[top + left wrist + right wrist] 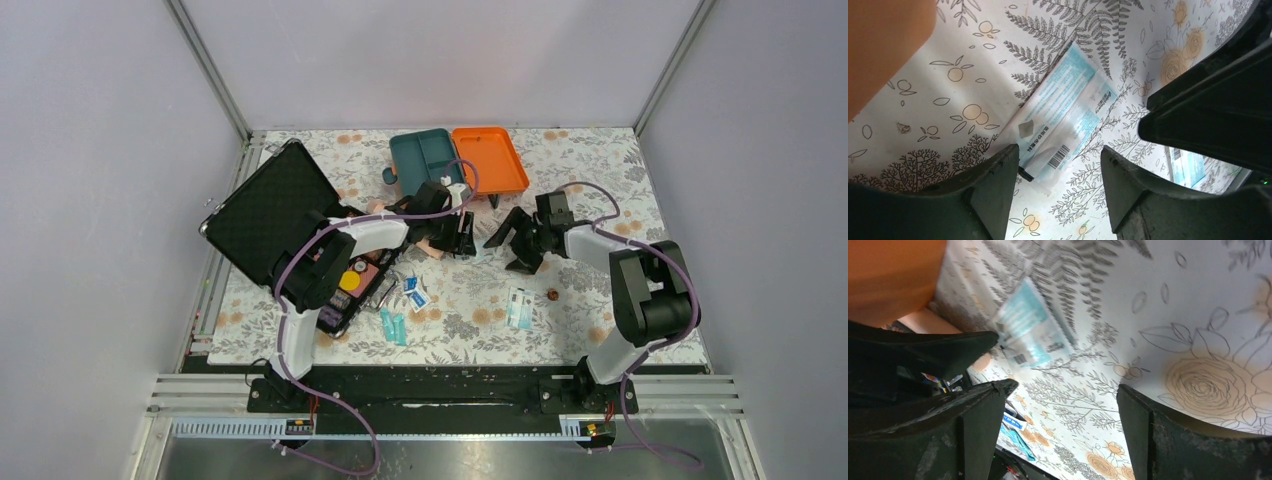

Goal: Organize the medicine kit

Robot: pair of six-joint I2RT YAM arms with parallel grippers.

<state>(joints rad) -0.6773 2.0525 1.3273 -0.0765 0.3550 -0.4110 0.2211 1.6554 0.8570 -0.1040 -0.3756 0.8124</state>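
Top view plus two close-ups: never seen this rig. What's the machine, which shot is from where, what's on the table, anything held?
Two robot arms are bolted at the table's near edge, each ending in a two-finger gripper. The wide picture comes from a fixed camera above and behind them. The close-ups come from a camera on each wrist, so the dark shapes there are both grippers' fingers.

On the floral cloth are the medicine kit lying open, orange lid beside teal tray, a black case, also open, and loose sachets.

The left gripper and right gripper meet mid-table over a white-and-blue packet. Both stand open; nothing is held.
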